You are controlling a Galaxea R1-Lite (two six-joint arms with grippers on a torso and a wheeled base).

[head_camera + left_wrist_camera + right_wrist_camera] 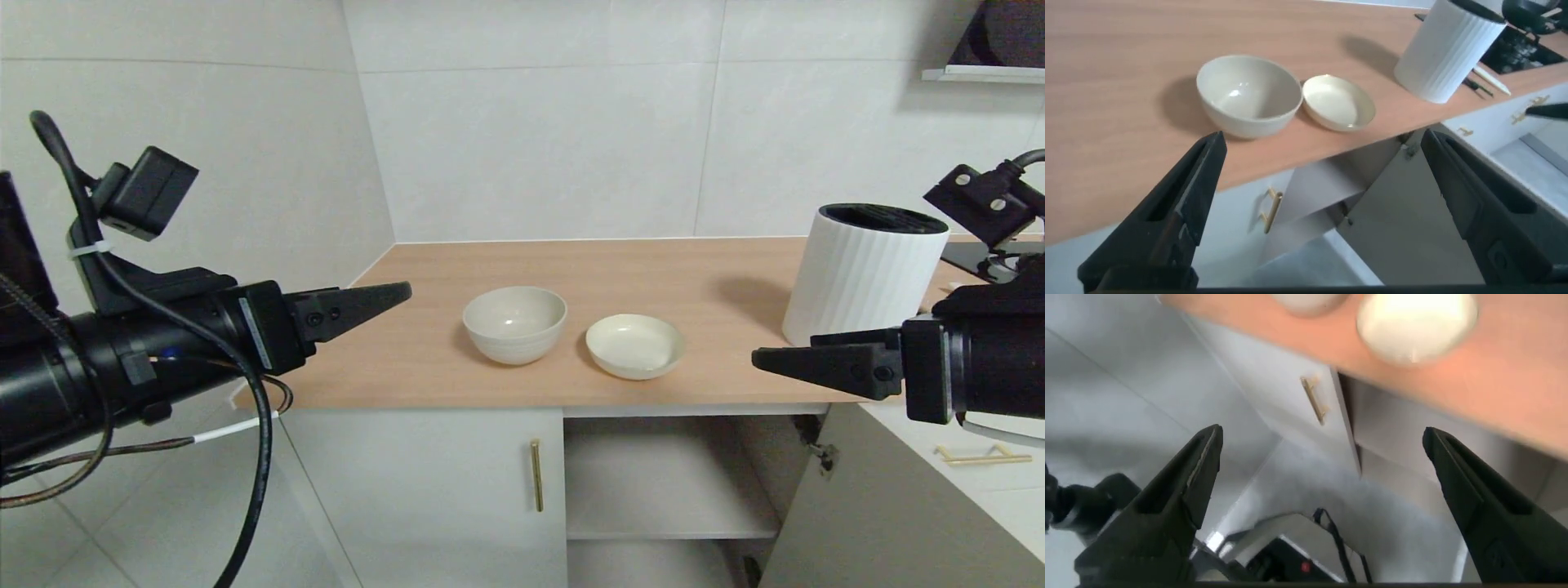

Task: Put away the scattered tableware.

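Two pale bowls rest near the front edge of the wooden counter (pixel 653 269): a deeper bowl (pixel 514 322) and, to its right, a shallow bowl (pixel 635 345). My left gripper (pixel 404 290) hovers at the counter's left end, open, pointing toward the bowls with nothing in it. In the left wrist view its fingers (pixel 1167 220) stand wide apart, with the deeper bowl (pixel 1249 94) and shallow bowl (pixel 1337 101) beyond. My right gripper (pixel 759 359) hangs in front of the counter's right part, open and empty (pixel 1321 434); the shallow bowl (pixel 1417 322) lies past it.
A white ribbed cylinder holder (pixel 865 273) stands at the counter's right. Below the counter a cabinet (pixel 661 474) is open, showing a bare shelf; its door (pixel 857 506) swings out to the right. The left cabinet door with a gold handle (pixel 535 475) is closed.
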